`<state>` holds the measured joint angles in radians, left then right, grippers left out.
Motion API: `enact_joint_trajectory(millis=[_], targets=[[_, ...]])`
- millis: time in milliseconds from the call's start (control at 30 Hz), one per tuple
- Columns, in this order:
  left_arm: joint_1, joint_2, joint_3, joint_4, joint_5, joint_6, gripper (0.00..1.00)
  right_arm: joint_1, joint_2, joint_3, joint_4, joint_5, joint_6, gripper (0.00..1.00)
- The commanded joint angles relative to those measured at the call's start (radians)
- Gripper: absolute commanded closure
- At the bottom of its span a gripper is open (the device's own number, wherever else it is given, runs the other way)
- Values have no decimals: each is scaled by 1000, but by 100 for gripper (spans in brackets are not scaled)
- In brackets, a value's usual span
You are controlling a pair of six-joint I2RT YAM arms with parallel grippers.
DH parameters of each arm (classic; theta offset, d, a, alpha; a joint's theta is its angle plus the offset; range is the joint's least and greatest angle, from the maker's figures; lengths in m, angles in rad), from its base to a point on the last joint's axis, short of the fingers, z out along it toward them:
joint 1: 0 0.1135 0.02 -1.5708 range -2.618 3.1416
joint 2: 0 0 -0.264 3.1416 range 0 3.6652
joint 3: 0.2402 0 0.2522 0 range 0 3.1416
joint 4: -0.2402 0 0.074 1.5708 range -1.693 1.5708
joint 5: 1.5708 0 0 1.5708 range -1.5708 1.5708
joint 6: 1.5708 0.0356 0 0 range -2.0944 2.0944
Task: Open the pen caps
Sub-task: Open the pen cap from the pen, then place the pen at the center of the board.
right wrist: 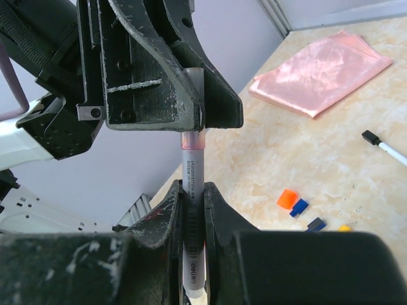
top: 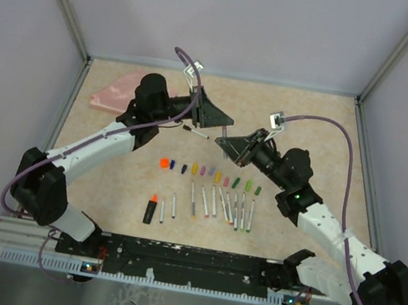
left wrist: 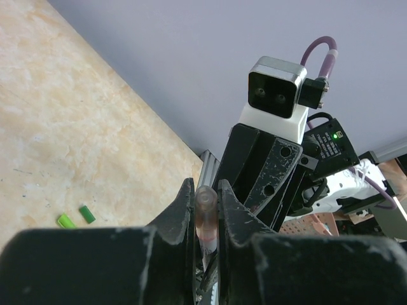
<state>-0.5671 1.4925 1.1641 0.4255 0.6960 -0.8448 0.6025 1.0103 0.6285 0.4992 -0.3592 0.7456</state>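
Evidently a cap-pulling step is in hand: one pen (right wrist: 193,166) is held in the air between the two arms, above the far middle of the table (top: 311,123). The left gripper (left wrist: 205,190) is closed almost fully on the pink-tinted pen cap (left wrist: 205,208), and the right gripper (right wrist: 193,190) is clamped just as narrowly around the grey barrel below it. In the pictures the cap appears seated on the barrel, so the pull is judged not yet made. What the next move calls for is a straight separation along the pen's axis, with both grips kept firm, so that the cap slides off and the barrel is not bent or dragged through the fingers.

From the top view the wider progress can be judged: a row of loose caps (top: 211,173) is laid out nearer the arms, with uncapped pens (top: 215,201) nearer again and an orange marker (top: 151,208) to their left. The held pen itself is barely made out there.

Only in the right wrist view are the barrel, its print and the pink band under the left jaws shown plainly, together with the pink pouch (right wrist: 318,73) at the far left of the table and a further pen (right wrist: 391,151) lying with its black cap (right wrist: 369,136) on. In the left wrist view the cap's rounded end is seen between the fingers, and two green caps (left wrist: 76,218) on the table.
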Motion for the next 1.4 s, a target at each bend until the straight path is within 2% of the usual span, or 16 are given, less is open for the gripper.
enact_joint_trajectory(millis=[0, 233, 800, 933, 1033, 1367], targets=[[176, 0, 113, 247, -351, 85, 100, 39, -45, -49, -179, -264, 6, 100], [216, 21, 148, 290, -374, 57, 100, 39, -37, -45, -186, -262, 0, 100], [231, 63, 245, 262, -552, 20, 100, 39, -28, -46, -206, -242, -9, 100], [239, 64, 242, 265, -491, 16, 100, 39, -42, -39, -243, -205, -19, 100], [244, 46, 193, 276, -417, 3, 100, 39, -68, -36, -321, -107, -38, 100], [253, -90, -144, 285, -119, -39, 100, 37, -225, -65, -692, 313, -68, 100]])
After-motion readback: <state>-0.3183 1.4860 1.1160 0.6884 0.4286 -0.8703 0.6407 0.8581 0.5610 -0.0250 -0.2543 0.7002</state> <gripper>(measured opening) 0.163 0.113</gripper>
